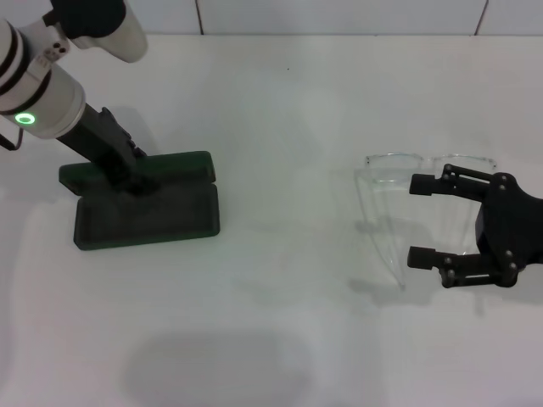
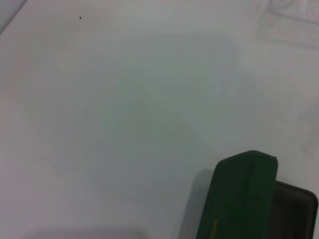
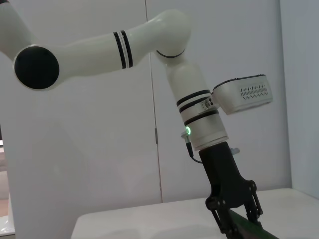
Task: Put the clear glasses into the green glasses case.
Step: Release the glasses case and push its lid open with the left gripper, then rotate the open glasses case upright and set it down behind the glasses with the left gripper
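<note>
The green glasses case point(image 1: 153, 222) lies open at the left of the white table, its lid point(image 1: 182, 164) folded back behind the lined tray. My left gripper point(image 1: 136, 175) is down on the lid's left part, shut on it; the right wrist view shows this left gripper point(image 3: 234, 213) clamping the green edge point(image 3: 248, 228). A corner of the case point(image 2: 244, 194) shows at the bottom right of the left wrist view. The clear glasses point(image 1: 386, 163) rest on the table at the right, arms pointing toward me. My right gripper point(image 1: 413, 220) is open, its fingers spread across the glasses' right half.
The white table point(image 1: 288, 110) ends at a tiled wall along the back. A wide bare stretch lies between the case and the glasses. The faint outline of the glasses point(image 2: 286, 22) shows in the left wrist view.
</note>
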Tool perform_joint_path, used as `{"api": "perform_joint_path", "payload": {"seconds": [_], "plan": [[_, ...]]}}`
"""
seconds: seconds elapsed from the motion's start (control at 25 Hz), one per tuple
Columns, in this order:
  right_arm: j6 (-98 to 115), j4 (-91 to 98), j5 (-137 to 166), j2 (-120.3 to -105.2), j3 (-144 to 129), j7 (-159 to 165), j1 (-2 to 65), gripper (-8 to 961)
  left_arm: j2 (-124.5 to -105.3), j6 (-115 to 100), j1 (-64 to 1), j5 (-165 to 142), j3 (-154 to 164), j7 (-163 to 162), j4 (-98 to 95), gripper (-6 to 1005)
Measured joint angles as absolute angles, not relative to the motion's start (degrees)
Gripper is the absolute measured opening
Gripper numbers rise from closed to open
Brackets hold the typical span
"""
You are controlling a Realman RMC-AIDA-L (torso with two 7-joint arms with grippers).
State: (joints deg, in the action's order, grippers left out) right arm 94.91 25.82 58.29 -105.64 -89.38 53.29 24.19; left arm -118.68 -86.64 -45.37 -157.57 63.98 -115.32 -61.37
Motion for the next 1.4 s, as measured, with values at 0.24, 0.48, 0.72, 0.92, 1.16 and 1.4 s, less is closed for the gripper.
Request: {"api": "perform_joint_path", "payload": {"seconds": [0.24, 0.48, 0.72, 0.92, 1.16, 1.4], "plan": [[95.5, 26.0, 58.3, -105.64, -89.1, 53.2, 23.4, 831, -118.84, -86.6, -45.3, -158.4, 63.7, -116.3, -61.7, 416], [96.1, 26.0, 58.3, -105.64, -88.8, 53.3, 23.0, 829, -119.27, -86.6, -45.1, -159.0, 64.3, -116.6, -62.8, 259], [97.9, 26.0, 59.7, -104.89, -84.8, 53.4, 21.4, 826, -119.68, -87.0, -42.6, -157.0, 70.4, -116.9, -69.3, 193], [103.6, 26.0, 66.0, -104.46, -75.4, 53.5, 18.5, 824, -119.81, -86.9, -38.2, -151.7, 78.6, -117.7, -78.2, 193], [111.4, 26.5, 77.2, -104.45, -62.2, 54.8, 15.1, 822, -119.87, -85.8, -37.5, -150.2, 88.1, -122.3, -83.8, 193], [117.6, 33.3, 85.6, -105.62, -51.9, 59.7, 10.9, 819, -119.92, -80.3, -38.8, -152.3, 94.3, -125.9, -82.5, 192]]}}
